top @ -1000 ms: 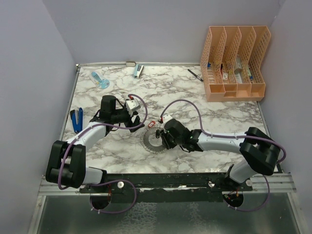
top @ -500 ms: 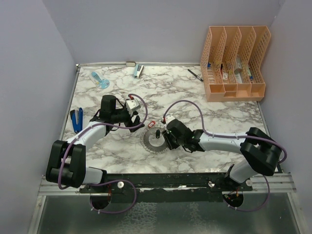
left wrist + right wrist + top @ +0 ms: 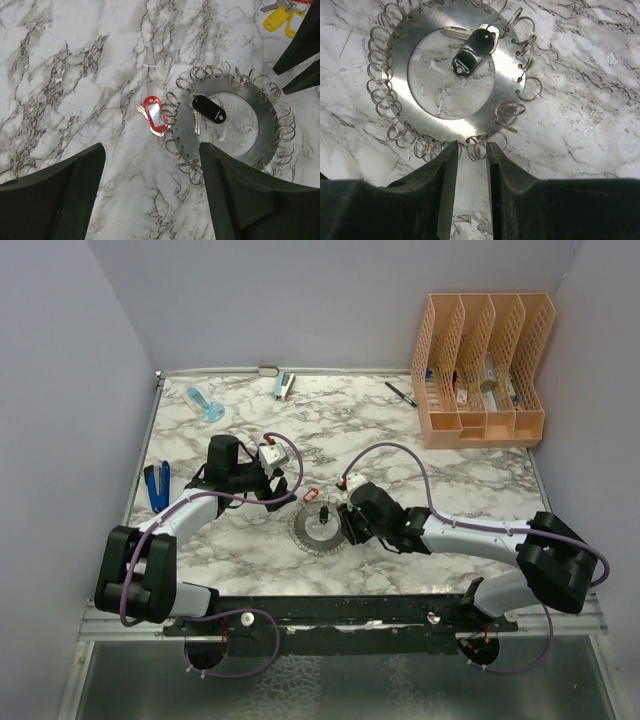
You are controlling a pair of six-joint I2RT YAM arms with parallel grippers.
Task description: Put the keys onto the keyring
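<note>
Right gripper hangs low over the rim of the keyring. Its two black fingers are set to a narrow slot, and one of the ring's small wire loops lies between the tips. Whether the tips actually pinch that loop cannot be told. Left gripper hovers over the marble-patterned bench just to the ring's left, jaws spread wide and holding nothing.

The keyring is a flat disc of brushed grey metal with a round hollow centre, its outer edge fringed all the way round with thin coiled wire loops. It lies flat about midway along the bench, nearer the near edge than the far one, between the two grippers.

A black-tagged key rests on the disc, its glossy oval tag reaching over the hollow and its head at one of the loops. A red-tagged key lies on the marble against the ring's outer loops, its tag bearing a pale label window. Two yellow-tagged keys lie just beyond the ring, partly hidden by the right arm's fingers in the left wrist view.

An orange perforated plastic file organiser stands in the far right corner, with a slim black pen just beside it.
</note>
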